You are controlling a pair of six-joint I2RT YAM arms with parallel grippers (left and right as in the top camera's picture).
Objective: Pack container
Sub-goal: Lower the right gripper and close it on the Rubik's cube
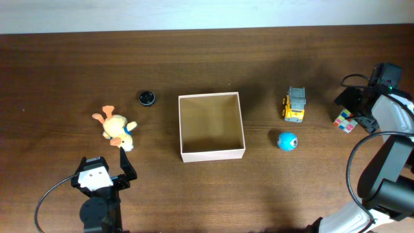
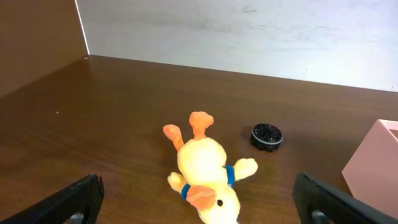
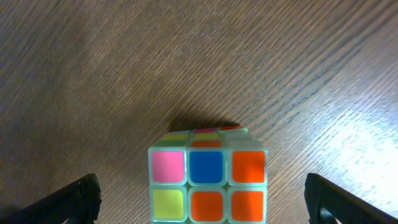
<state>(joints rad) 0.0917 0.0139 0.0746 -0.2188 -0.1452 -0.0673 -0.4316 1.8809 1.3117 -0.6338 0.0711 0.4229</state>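
**Left gripper** (image 2: 198, 186): near left, jaws spread wide, holding nothing, aimed at the soft yellow plush duck with orange feet (image 2: 202, 165) just beyond it.

**Right gripper** (image 3: 200, 183): far right, jaws spread wide, empty, with a multicoloured plastic puzzle cube (image 3: 208, 168) lying untouched between the fingers.

**Further out:**
- 1 small black round cap (image 1: 147, 98), far of the duck.
- 1 yellow-and-grey toy truck (image 1: 295, 107), right of centre.
- 1 blue ball (image 1: 287, 140), right of centre and nearer than the truck.

**Centre:** the square shallow cardboard container (image 1: 212, 154), white outside and tan inside, upright with nothing in it.

**Progress, as judged:** 0 of 5 loose items are packed, so all the packing is left to do.

**Surface:** dark brown wood-grain table (image 1: 65, 65), with glare at the right.

**Room:** a pale wall (image 1: 194, 13) runs along the far edge.
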